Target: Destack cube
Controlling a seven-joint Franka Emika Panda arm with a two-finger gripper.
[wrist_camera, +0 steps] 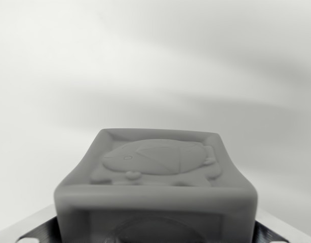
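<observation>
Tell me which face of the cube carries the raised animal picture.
The cube's upward face, inside a raised border; the face turned to the camera shows a round recess instead.

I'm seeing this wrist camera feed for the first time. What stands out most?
A grey cube fills the lower middle of the wrist view, very close to the camera, with a raised animal figure on its upper face. Behind it is only a pale blurred surface; metal parts show at the bottom corners.

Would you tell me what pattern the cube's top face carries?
A raised animal-like relief in a framed border on the grey cube, wrist view.
</observation>
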